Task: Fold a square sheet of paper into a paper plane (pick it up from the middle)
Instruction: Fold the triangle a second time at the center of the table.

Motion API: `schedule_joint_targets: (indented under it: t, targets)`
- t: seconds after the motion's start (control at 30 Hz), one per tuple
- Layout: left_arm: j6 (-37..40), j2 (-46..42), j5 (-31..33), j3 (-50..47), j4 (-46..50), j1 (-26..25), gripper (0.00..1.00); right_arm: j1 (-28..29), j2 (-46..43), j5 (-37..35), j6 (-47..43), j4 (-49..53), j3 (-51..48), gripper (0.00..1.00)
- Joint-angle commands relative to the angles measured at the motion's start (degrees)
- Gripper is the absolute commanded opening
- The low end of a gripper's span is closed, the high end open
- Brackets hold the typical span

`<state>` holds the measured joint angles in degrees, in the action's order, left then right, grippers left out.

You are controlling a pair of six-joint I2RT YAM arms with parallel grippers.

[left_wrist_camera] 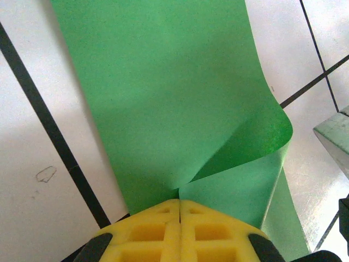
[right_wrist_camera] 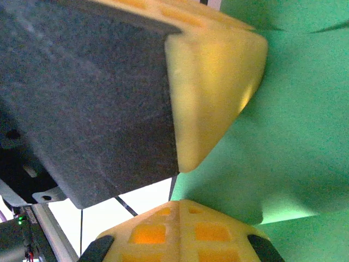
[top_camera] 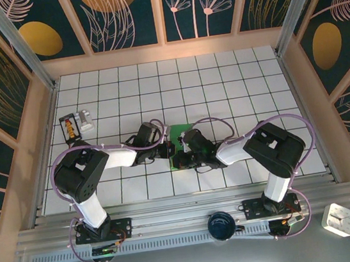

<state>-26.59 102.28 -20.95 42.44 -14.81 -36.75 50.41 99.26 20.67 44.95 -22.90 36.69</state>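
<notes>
Jaws both closed; L pinches thin smooth green paper [left_wrist_camera: 163, 98], edge curled.

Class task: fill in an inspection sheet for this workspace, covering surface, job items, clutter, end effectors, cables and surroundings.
Surface: white tiled table, black grid lines.
Job's things: green paper at centre, one edge curled over; no plane yet.
Clutter: small box at left; dark bowl on the near rail.
End effectors: left end effector shut on paper; right end effector shut, tips at the paper, grip unclear.
Cables: purple cables loop over both arms.
Surroundings: floral walls.
</notes>
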Motion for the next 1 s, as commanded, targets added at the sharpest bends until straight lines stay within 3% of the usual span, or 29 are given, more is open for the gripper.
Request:
schedule_joint_targets:
  t: [0.0, 0.43, 0.73, 0.97]
  targets:
    - [1.17, 4.75, 7.57, -2.6, 8.92, 0.06, 0.0, 2.02, -0.34, 1.71, -0.76, 4.53, 0.23, 0.01]
    - [1.18, 4.46, 7.41, -2.53, 9.18, 0.05, 0.0, 2.55, -2.56, 4.0, -1.89, 0.34, -1.02, 0.02]
    - [0.92, 3.85, 6.27, -2.53, 9.01, 0.09, 0.0, -5.74, -10.96, 5.73, -1.87, -2.99, -6.25, 0.03]
    - [0.64, 3.71, 5.86, -2.28, 8.76, 0.05, 0.0, -6.59, -8.18, 5.26, -2.71, -2.24, -3.72, 0.03]
